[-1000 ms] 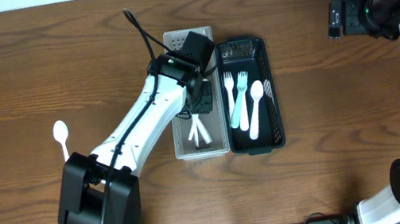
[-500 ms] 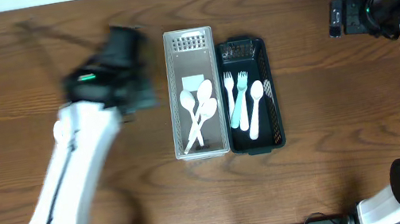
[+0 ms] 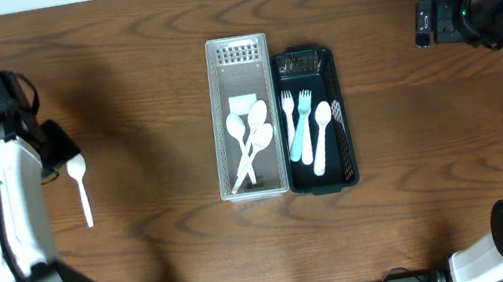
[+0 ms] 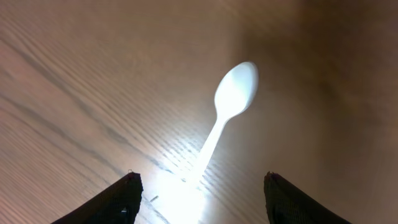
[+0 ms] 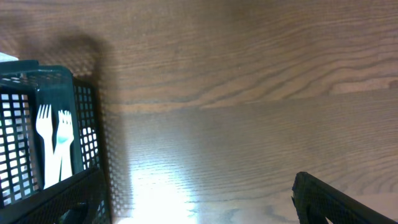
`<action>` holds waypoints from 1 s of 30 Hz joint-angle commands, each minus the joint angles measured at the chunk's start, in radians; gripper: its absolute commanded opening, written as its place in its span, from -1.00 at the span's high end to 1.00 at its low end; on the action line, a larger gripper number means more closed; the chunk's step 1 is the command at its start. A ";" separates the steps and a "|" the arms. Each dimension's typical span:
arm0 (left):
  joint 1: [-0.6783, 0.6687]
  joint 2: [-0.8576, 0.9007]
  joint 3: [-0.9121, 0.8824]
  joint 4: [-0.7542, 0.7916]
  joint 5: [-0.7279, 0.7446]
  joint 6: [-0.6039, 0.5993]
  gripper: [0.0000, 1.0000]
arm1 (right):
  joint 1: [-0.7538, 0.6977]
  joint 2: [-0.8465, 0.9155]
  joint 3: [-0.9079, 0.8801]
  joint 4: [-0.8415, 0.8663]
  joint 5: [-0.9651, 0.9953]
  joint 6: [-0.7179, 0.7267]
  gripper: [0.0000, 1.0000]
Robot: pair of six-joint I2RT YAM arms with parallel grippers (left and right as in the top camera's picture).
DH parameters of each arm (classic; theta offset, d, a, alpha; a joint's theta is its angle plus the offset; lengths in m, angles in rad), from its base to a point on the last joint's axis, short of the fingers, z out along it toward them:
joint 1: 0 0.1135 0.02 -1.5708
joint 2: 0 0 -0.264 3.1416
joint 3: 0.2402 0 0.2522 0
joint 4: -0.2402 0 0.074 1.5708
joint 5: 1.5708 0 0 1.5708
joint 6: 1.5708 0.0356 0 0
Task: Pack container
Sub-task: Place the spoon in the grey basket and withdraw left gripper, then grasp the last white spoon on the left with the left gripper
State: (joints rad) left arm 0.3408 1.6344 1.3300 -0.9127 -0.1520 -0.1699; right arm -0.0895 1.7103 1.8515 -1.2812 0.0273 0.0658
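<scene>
A white plastic spoon [image 3: 81, 184] lies on the wooden table at the left; it also shows in the left wrist view [image 4: 227, 111], bowl pointing away. My left gripper [image 3: 56, 152] is open and empty, above the spoon, its fingertips [image 4: 199, 193] to either side of the handle. A light grey basket [image 3: 234, 186] holds three white spoons [image 3: 249, 139]. A dark green basket [image 3: 345, 151] next to it holds forks and a spoon [image 3: 308, 124]. My right gripper [image 3: 427, 24] is open and empty at the far right, its fingertips [image 5: 199, 199] over bare table.
The dark basket's mesh wall [image 5: 87, 112] fills the left of the right wrist view, with white forks [image 5: 53, 146] inside. A small white card [image 3: 243, 105] lies in the grey basket. Both baskets stand side by side at mid table.
My left arm swung from over the grey basket to the far left, leaving spoons in the basket, and now sits over the loose spoon. The right arm has not moved.
</scene>
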 commanded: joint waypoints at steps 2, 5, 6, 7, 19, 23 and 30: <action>0.041 0.106 -0.040 0.038 0.014 0.048 -0.31 | -0.010 -0.006 -0.001 0.002 0.010 -0.016 -0.98; 0.042 0.174 -0.075 0.090 0.028 0.090 -0.31 | -0.010 -0.006 -0.001 0.003 0.010 -0.016 -0.98; 0.042 0.193 -0.086 0.109 0.050 0.106 -0.31 | -0.010 -0.006 -0.001 0.003 0.010 -0.016 -0.99; 0.042 0.212 -0.100 0.130 0.075 0.119 -0.31 | -0.010 -0.006 -0.001 0.002 0.010 -0.016 -0.99; 0.042 0.332 -0.168 0.249 0.119 0.144 -0.31 | -0.010 -0.006 -0.001 0.002 0.010 -0.015 -0.98; 0.042 0.336 -0.168 0.245 0.119 0.144 -0.29 | -0.010 -0.006 -0.001 0.002 0.010 -0.015 -0.98; 0.042 0.336 -0.168 0.246 0.119 0.144 0.02 | -0.010 -0.006 -0.001 -0.006 0.010 -0.015 -0.99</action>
State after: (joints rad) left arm 0.3809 1.9198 1.1824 -0.6643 -0.0242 -0.0364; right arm -0.0895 1.7103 1.8515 -1.2831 0.0273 0.0631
